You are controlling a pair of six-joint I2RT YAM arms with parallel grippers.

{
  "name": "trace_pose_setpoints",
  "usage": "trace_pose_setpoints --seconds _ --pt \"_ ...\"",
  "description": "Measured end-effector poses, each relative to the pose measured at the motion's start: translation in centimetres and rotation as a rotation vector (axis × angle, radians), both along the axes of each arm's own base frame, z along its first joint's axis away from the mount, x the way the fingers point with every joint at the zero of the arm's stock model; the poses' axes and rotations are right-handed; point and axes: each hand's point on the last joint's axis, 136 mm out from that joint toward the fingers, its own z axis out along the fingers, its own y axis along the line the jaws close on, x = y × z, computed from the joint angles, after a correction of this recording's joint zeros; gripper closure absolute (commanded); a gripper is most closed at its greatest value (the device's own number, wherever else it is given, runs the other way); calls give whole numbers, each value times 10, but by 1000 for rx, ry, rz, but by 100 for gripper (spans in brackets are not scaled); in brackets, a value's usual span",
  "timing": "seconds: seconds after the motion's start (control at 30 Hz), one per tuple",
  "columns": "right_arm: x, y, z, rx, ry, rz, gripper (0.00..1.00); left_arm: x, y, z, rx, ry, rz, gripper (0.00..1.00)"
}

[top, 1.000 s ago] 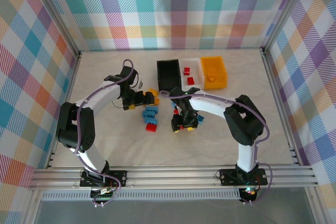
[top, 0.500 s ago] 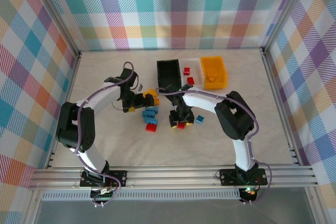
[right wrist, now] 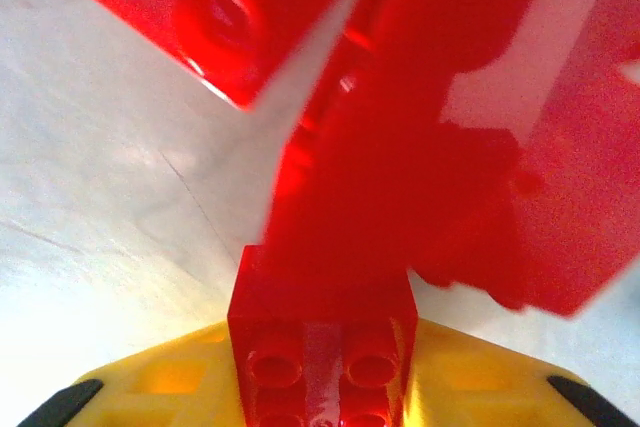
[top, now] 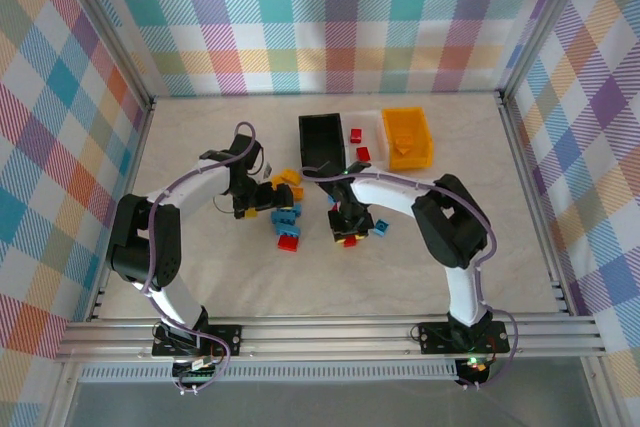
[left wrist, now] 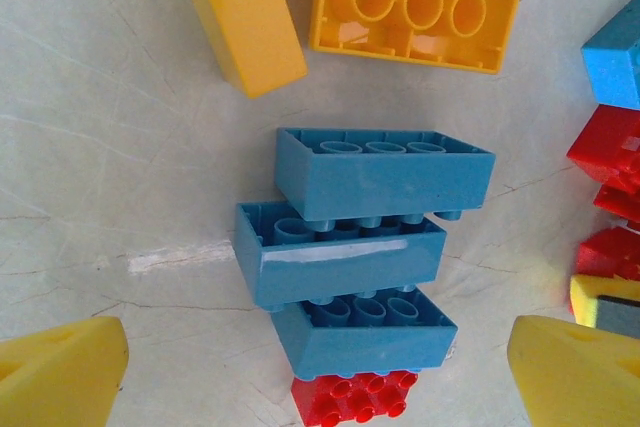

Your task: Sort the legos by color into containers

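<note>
There, the table (top: 200, 282) carried the containers (top: 367, 119) in a row at its far side: black bin (top: 322, 140), white bin (top: 372, 142) with two red bricks (top: 355, 134), orange-yellow bin (top: 408, 137). The left gripper (left wrist: 320, 372) hung with fingers wide apart over three blue legos (left wrist: 345, 262) pressed together near two yellow legos (left wrist: 415, 7). The right gripper (top: 350, 231) was clamped on a small red lego (right wrist: 322, 342), low over the table.
</note>
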Motion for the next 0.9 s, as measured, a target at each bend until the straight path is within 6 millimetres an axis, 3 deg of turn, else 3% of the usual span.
trace_pose_setpoints --seconds 0.2,0.4,0.47,0.57,0.73,0.8,0.9 --pt "-7 -12 23 5 -34 10 71 -2 1 -1 1 7 18 2" --pt "-3 -17 64 68 -100 25 71 -2 1 10 -16 -21 49 2" --pt "9 -19 81 98 -129 9 71 -2 1 15 -21 -34 58 2" --pt "45 -23 108 154 -198 -44 71 -2 0 22 -23 -49 70 2" --pt "137 -31 150 241 -345 -133 71 -17 -11 28 -5 -43 35 3" --pt "174 -33 151 258 -382 -157 71 -26 -14 28 10 -28 17 3" --pt "218 -41 135 260 -395 -195 71 -35 -16 31 34 -7 0 3"
